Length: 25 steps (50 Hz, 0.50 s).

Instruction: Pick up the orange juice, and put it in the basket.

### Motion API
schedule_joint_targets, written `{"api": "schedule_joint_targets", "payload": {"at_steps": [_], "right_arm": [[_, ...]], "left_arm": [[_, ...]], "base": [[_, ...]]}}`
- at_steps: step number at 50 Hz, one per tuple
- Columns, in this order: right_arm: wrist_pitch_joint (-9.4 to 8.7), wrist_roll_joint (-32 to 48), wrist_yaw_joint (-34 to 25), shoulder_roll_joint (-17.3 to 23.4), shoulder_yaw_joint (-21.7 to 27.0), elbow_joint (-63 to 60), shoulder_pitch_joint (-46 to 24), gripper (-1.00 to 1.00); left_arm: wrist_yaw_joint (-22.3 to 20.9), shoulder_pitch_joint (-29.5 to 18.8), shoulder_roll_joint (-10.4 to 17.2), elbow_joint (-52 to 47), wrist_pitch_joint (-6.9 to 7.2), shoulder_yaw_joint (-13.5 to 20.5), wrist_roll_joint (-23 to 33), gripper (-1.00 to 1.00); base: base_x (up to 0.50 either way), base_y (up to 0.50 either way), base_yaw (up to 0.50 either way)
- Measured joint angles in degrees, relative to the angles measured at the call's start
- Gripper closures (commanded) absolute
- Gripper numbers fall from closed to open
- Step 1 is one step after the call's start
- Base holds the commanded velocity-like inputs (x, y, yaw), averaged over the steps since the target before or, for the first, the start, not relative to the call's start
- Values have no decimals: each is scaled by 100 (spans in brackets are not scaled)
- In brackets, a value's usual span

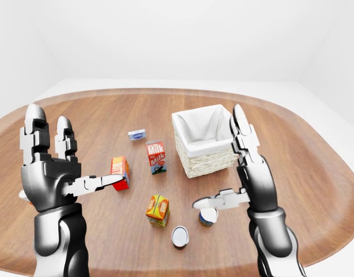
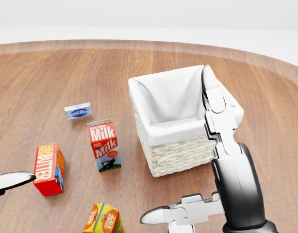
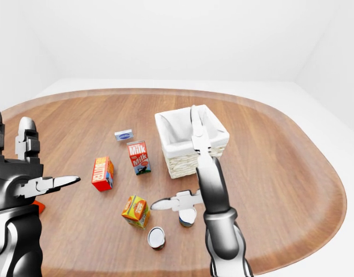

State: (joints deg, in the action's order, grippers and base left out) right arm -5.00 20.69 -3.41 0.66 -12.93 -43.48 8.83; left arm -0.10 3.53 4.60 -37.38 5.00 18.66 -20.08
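Both hands are raised, empty, fingers upright and thumbs pointing inward. The left hand [image 1: 50, 173] fills the lower left of the left-eye view; the right hand [image 1: 246, 179] stands right of centre.

milk carton [image 2: 104, 145]: "Milk" twice, white on red, left of the right hand [image 2: 222, 160] | butter box [image 2: 48, 169]: "BUTTER" running vertically, further left | orange juice carton [image 2: 103, 219]: print too small to read | small blue packet [image 2: 78, 111]: label illegible, possibly a brand oval
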Motion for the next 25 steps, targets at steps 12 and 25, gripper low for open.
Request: {"api": "schedule_joint_targets", "payload": {"at_steps": [12, 25], "right_arm": [[0, 429, -102, -9, -275, 55, -40, -100], [0, 761, -188, -54, -523, 138, -172, -100]], "left_arm": [[4, 1, -1, 0, 0, -2, -1, -100], [10, -10, 4, 5, 0, -3, 2, -100]], "base": [[0, 0, 0], [0, 0, 0]]}}
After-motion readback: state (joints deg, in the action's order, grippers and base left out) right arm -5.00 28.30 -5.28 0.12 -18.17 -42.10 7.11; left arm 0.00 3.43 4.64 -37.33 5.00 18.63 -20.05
